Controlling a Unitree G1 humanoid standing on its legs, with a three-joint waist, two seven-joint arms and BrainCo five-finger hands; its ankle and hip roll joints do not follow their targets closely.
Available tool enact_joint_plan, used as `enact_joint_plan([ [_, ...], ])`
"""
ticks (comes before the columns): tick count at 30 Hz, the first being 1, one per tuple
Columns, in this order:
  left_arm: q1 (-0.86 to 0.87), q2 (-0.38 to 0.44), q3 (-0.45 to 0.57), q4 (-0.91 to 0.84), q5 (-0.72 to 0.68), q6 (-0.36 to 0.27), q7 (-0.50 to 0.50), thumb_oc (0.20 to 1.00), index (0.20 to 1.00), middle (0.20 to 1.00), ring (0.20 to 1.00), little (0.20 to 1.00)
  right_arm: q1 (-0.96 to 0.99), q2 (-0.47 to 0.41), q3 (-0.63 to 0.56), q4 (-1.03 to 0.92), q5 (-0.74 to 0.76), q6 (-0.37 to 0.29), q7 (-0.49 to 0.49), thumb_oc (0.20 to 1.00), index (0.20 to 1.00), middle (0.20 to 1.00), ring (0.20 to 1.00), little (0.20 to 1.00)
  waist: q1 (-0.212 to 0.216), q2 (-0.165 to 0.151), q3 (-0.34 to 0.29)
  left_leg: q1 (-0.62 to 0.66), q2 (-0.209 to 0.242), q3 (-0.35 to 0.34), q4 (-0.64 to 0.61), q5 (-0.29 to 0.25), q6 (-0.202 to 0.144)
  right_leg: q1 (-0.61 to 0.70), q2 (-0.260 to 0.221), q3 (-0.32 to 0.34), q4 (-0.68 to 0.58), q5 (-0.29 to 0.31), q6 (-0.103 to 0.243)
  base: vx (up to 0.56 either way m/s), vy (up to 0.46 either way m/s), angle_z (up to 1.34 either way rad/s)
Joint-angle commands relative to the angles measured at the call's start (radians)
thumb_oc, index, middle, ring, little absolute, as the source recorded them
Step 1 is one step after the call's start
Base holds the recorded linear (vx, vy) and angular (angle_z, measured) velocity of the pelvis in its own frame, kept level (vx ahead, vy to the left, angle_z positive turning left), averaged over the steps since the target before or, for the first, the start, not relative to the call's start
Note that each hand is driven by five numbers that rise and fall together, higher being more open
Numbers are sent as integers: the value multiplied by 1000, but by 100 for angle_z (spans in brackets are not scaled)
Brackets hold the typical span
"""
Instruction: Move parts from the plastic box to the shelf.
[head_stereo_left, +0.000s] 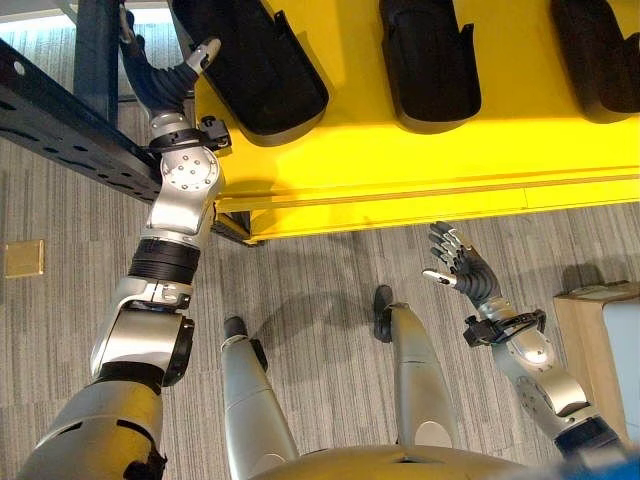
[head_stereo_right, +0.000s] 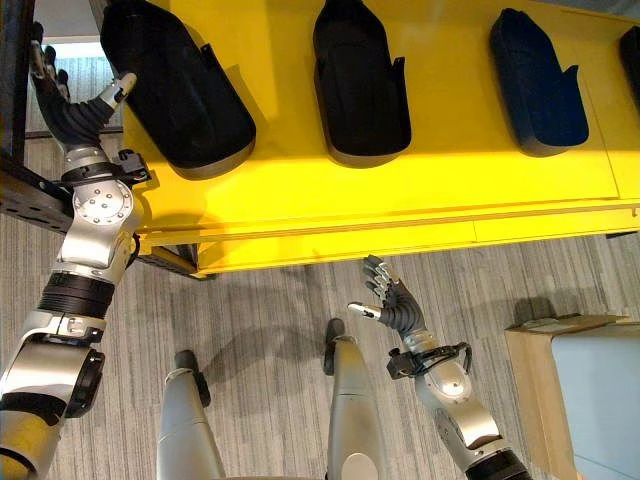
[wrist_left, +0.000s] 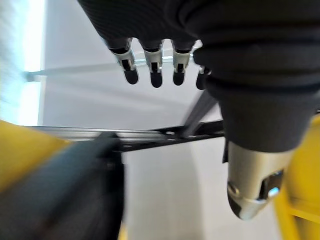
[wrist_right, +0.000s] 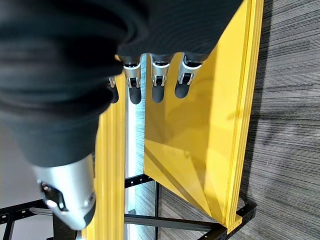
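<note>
We see a yellow shelf (head_stereo_right: 400, 190) across the top of the head views, from about 10 to 2 o'clock, with black parts lying on it side by side. Leftmost part (head_stereo_right: 170, 90) at 11, middle part (head_stereo_right: 360, 85) at 12, a third part (head_stereo_right: 535, 85) at 2. Each lies with its long axis running away from the robot, up the view, the left one slanted.

Left hand (head_stereo_right: 85, 110) raised at 10 o'clock, just beside the near-left edge of the leftmost part. Fingers straight and spread, thumb out toward the part, nothing in the grasp. We cannot tell whether the thumb touches the part. Left wrist view confirms loose fingers (wrist_left: 156, 75), holding nothing; black frame rail beyond.

Right hand (head_stereo_right: 395, 305) at 3 o'clock, over the carpet, below the shelf's front lip, well apart from every part. Fingers relaxed and open, empty; right wrist view shows the same, with the shelf's yellow side past the fingertips.

A pale box (head_stereo_right: 580, 390) sits at 4 o'clock, beside the right arm. We judge it the source box; contents not visible.

Our read: parts already on the shelf, both hands empty. The next pick lies at 4 o'clock from the right hand, which is the nearer one. The left hand is far across.
</note>
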Motion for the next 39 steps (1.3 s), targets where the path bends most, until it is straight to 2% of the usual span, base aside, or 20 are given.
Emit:
enact_joint_plan([
  [1,36,73,28,-73,125,-33,15,1000,1000,1000,1000,1000,24,-37,-43,-65,24,-42,14,1000,1000,1000,1000,1000,15,20,-43,-50,-32,22,-29,54,60,46,12,-3,5,-31,-15,0,0,0],
  [6,30,72,11,-118,163,-30,5,1000,1000,1000,1000,1000,21,-38,-46,-65,26,-42,16,1000,1000,1000,1000,1000,16,20,-43,-47,-32,22,-33,54,60,47,12,-3,4,-30,-14,0,0,0],
  [11,-14,33,-58,-167,160,-56,-30,1000,1000,1000,1000,1000,13,-39,-38,-57,28,-41,15,1000,1000,1000,1000,1000,12,24,-42,-40,-32,23,-35,55,60,50,13,1,1,-30,-14,0,0,0],
  [20,-144,-142,-192,-178,8,-125,-82,1000,1000,1000,1000,1000,8,-47,-16,-58,28,-45,-3,1000,1000,1000,1000,1000,-8,28,-34,-34,-29,23,-31,56,61,50,20,9,2,-26,-16,0,0,0],
  [26,-200,-208,-252,-187,-54,-146,-108,1000,1000,1000,1000,1000,13,-52,-6,-53,27,-46,-14,1000,1000,1000,1000,1000,-17,31,-33,-31,-28,22,-32,58,60,50,22,12,3,-25,-15,0,-2,-1],
  [39,-263,-283,-313,-145,-151,-161,-140,1000,1000,1000,1000,1000,17,-62,7,-53,29,-52,-28,1000,1000,1000,1000,1000,-30,35,-32,-28,-19,22,-29,61,55,48,30,17,8,-25,-18,0,0,0],
])
